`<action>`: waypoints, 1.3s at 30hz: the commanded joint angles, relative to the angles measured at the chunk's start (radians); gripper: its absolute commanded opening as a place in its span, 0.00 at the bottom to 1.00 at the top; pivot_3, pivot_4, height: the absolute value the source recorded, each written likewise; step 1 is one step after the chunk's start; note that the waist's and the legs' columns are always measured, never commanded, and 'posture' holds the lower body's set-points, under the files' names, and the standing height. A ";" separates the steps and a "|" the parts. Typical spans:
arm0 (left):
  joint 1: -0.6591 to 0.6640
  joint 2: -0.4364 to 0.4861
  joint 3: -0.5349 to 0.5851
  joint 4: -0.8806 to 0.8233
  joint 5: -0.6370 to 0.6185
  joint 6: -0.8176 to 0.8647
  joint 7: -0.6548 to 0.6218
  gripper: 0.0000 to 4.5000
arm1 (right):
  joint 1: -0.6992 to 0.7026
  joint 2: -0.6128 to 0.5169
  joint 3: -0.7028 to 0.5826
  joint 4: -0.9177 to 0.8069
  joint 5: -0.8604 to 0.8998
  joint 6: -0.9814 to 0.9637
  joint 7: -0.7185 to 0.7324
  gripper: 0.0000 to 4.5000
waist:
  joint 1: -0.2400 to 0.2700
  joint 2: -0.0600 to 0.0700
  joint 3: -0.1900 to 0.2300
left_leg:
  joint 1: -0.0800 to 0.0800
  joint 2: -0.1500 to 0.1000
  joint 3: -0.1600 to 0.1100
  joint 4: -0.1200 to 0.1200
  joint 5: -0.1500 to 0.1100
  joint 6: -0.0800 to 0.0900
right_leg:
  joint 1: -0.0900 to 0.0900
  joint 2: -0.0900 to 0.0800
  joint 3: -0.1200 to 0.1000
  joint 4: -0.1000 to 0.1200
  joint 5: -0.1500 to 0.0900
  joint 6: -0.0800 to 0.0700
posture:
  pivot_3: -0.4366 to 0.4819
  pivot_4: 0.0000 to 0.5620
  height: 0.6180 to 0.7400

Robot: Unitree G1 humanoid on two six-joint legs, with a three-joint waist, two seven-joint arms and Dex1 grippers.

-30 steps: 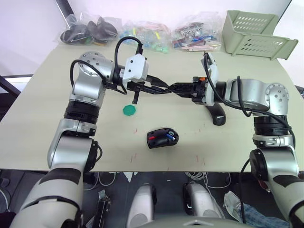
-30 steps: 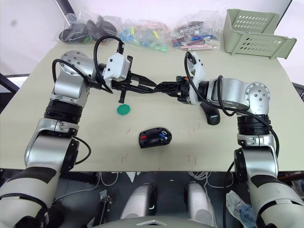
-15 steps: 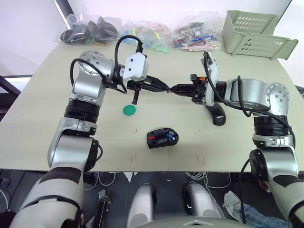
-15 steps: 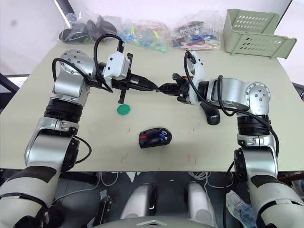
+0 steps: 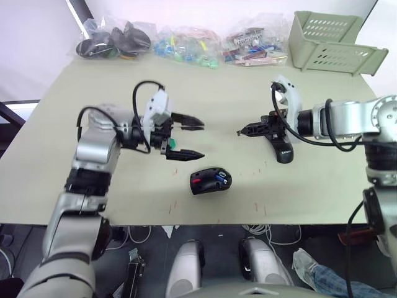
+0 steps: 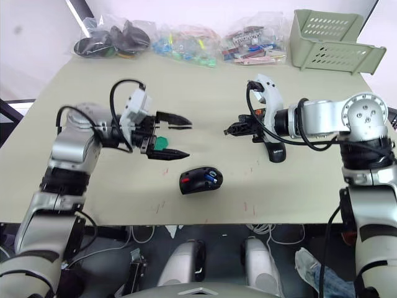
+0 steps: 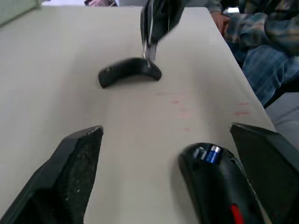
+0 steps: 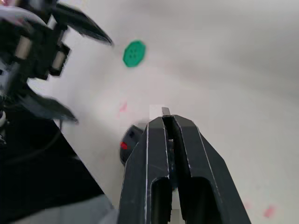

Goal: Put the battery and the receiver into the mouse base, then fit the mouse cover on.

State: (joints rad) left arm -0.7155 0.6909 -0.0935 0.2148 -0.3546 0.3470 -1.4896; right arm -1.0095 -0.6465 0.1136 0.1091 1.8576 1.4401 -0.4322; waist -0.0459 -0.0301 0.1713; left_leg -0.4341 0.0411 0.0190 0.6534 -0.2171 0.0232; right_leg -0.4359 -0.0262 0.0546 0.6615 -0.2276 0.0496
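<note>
So the beige worktop (image 5: 56, 130) takes up most of the scene, with a pale green slotted basket (image 5: 332, 43) sitting at the far right corner and a row of clear bags of small parts (image 5: 186, 46) along the far edge.

The left gripper (image 5: 189, 138) hovers over the middle-left of the worktop with its jaws spread wide and nothing between them. In the left wrist view the two black fingers (image 7: 70, 172) stand far apart with the worktop and the open mouse base in view between them. A green scalloped disc (image 6: 160, 143) lies on the surface under the jaws.

The right gripper (image 5: 240, 131) reaches in from the right, well apart from the left one, jaws pressed together. In the right wrist view there's a tiny dark sliver at the tips that looks like the receiver (image 8: 166, 111) pinched there, but it's too small to be sure.

The mouse cover (image 5: 280, 148) lies on the worktop just below the right gripper, curved side up, glossy black.

The mouse base (image 5: 211, 181) sits near the front edge, between the two arms and closer to the robot than both grippers. It's open, red parts showing, and the battery (image 5: 221, 180) is lying in its compartment, blue with a silver end.
</note>
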 commanded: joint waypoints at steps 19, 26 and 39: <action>0.420 0.007 -0.007 -0.375 0.045 0.001 0.285 0.98 | -0.557 0.082 0.641 -0.079 -0.896 0.080 1.185 0.00 | 0.008 0.005 0.002 | -0.001 -0.001 0.003 0.001 0.000 0.000 | -0.003 -0.003 0.000 0.000 0.000 0.000 | 0.48 0.27 1.00; 0.360 0.001 -0.065 -0.365 0.079 -0.012 0.288 0.98 | -0.547 0.095 0.665 -0.058 -1.028 0.069 1.305 0.00 | 0.008 0.005 0.002 | -0.001 -0.001 0.002 0.001 0.000 0.000 | -0.003 -0.003 -0.002 0.001 0.000 0.000 | 0.48 0.27 1.00; 0.299 -0.006 -0.152 -0.297 0.128 -0.036 0.266 0.98 | -0.513 0.122 0.622 -0.070 -1.114 0.137 1.356 0.00 | 0.005 0.005 0.002 | -0.001 -0.001 0.001 0.001 0.000 0.000 | -0.003 -0.003 -0.002 0.002 0.000 0.000 | 0.48 0.27 1.00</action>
State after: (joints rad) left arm -0.3966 0.6842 -0.2464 -0.0760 -0.2340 0.3338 -1.2248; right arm -1.5166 -0.5234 0.7764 0.0569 0.7506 1.5689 0.9134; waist -0.0406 -0.0256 0.1732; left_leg -0.4353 0.0396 0.0206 0.6540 -0.2170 0.0228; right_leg -0.4387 -0.0289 0.0529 0.6631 -0.2274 0.0495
